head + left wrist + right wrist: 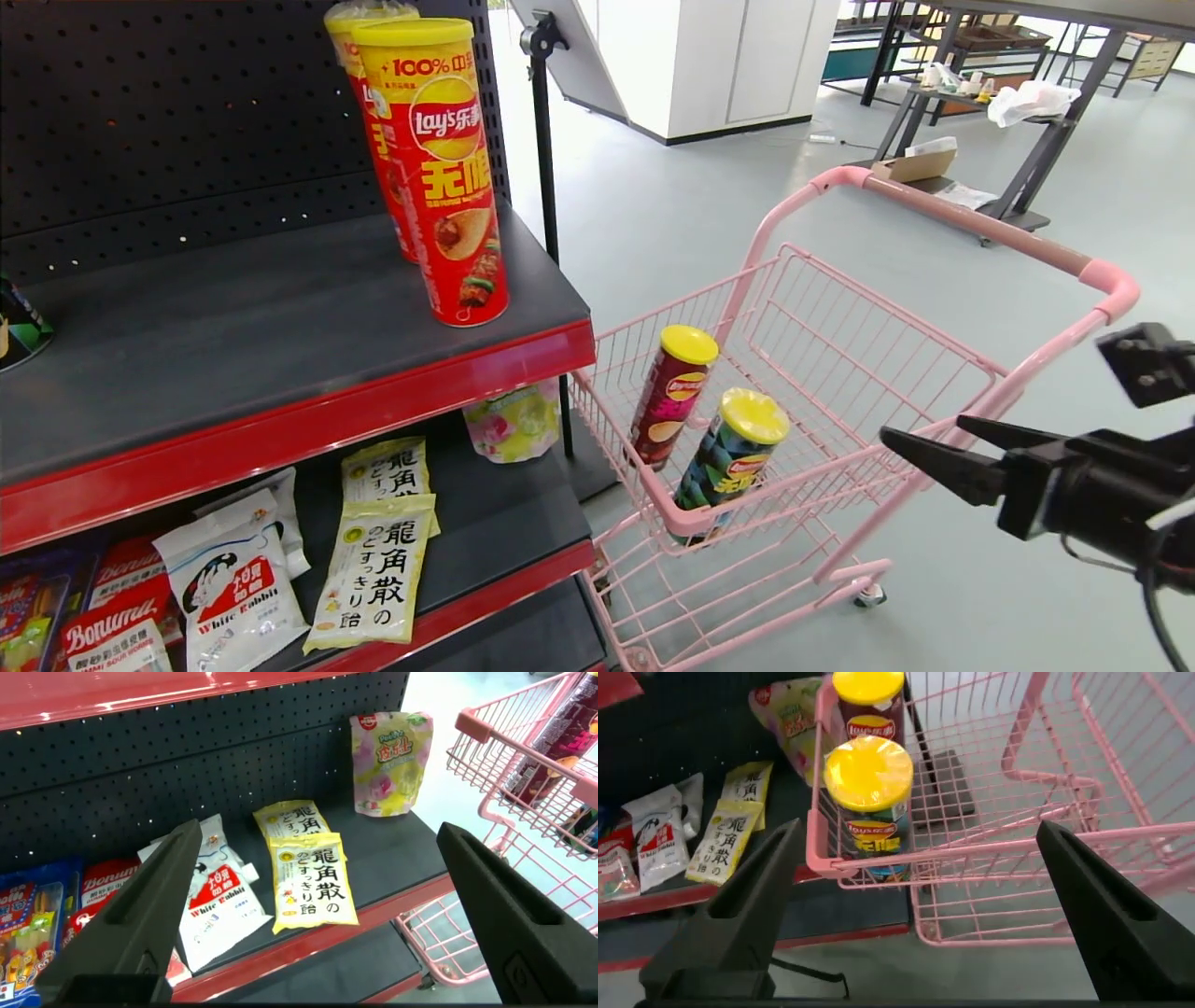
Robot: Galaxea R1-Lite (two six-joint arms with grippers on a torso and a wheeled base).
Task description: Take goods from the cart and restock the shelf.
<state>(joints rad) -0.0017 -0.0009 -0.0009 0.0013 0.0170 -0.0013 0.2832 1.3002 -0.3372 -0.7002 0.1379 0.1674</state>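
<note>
The right gripper point(915, 835), black fingers spread wide and empty, hangs near and right of the pink wire shopping cart point(971, 227). Two yellow-lidded chip cans lean in its basket: a dark red can point(670, 397) and, nearer, a blue-green can point(726, 457). The left gripper point(318, 831), likewise spread, faces the lower dark shelf board point(411, 849) holding yellow candy bags point(313, 882). Tall red chip cans point(453, 177) stand on the upper shelf board point(233, 317)
</note>
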